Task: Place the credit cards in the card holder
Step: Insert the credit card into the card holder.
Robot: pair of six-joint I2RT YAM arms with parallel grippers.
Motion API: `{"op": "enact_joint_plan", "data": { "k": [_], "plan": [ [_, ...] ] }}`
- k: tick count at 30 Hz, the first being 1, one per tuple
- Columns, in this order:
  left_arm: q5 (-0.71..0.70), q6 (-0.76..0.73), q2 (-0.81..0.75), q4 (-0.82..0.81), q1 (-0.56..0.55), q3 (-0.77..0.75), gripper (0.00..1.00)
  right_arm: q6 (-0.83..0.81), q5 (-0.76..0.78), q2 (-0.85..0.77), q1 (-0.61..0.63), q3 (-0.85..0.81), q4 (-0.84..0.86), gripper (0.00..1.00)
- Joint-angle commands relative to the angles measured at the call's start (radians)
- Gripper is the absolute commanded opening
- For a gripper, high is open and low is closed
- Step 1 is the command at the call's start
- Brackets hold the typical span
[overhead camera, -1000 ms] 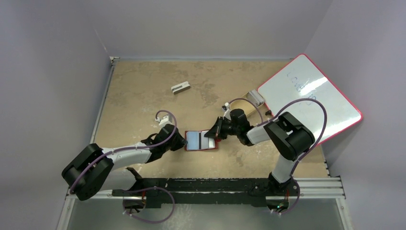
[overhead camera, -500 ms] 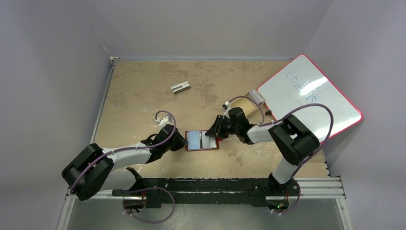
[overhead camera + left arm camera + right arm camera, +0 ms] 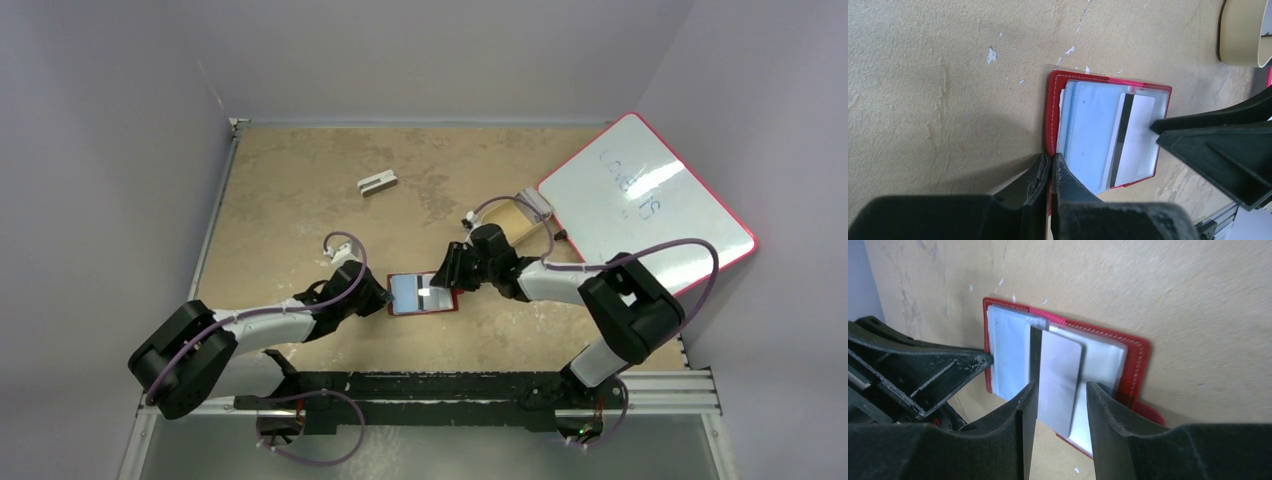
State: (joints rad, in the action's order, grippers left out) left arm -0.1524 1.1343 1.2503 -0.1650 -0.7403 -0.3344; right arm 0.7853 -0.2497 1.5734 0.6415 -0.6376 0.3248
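Two arms meet at mid-table (image 3: pixel 300 180) over the card holder (image 3: pixel 448 303), which lies open and flat, red border showing round the clear pockets. Left arm runs low from its base at lower left, forearm stretched right along the table, left gripper (image 3: pixel 1050 162) at the holder's left edge. Its fingers are closed down to a sliver, with the red edge pinched between the tips. Right arm has its elbow pushed out to the right, forearm angled back left and down, and the right gripper (image 3: pixel 1060 392) comes onto the holder from the far-right side. Its fingers (image 3: pixel 1020 407) stand a narrow way apart with the striped credit card (image 3: pixel 1060 370) between them. That card is silver with a black stripe and lies on top of the holder's pockets, partly over the right half. Cannot tell whether the fingers actually press its edges. Pale bluish credit cards (image 3: pixel 1088 135) sit inside the holder's left pockets. Tan tray (image 3: pixel 512 216) is just behind the right wrist, whiteboard (image 3: pixel 645 195) at far right, and a small grey-white block (image 3: pixel 377 182) lies well apart toward the back left.
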Motion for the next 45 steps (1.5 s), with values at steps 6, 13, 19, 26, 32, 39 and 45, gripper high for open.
{"op": "enact_joint_plan", "data": {
  "k": [6, 13, 19, 26, 32, 39, 45],
  "plan": [
    [0.023, 0.002, -0.008, -0.032, -0.002, -0.002, 0.00, 0.058, -0.004, 0.068, 0.085, -0.045, 0.073, 0.41],
    [0.038, 0.002, -0.012, -0.039, -0.002, -0.013, 0.00, 0.110, -0.083, 0.106, 0.090, -0.037, 0.185, 0.40],
    [0.038, 0.003, -0.028, -0.029, -0.002, -0.009, 0.00, 0.143, -0.086, 0.120, 0.104, -0.019, 0.215, 0.38],
    [0.036, -0.001, -0.044, -0.008, -0.002, -0.009, 0.00, -0.288, -0.004, -0.031, 0.110, -0.110, -0.044, 0.49],
    [0.055, 0.004, -0.057, -0.002, 0.000, -0.019, 0.00, -0.705, -0.078, -0.077, 0.131, -0.139, -0.089, 0.65],
    [0.129, 0.051, -0.090, -0.045, 0.038, 0.008, 0.00, -1.148, -0.154, -0.151, 0.201, -0.044, 0.044, 0.67],
    [0.128, 0.048, -0.085, -0.044, 0.050, 0.016, 0.00, -1.467, -0.249, -0.198, 0.244, 0.024, 0.043, 0.70]
  ]
}}
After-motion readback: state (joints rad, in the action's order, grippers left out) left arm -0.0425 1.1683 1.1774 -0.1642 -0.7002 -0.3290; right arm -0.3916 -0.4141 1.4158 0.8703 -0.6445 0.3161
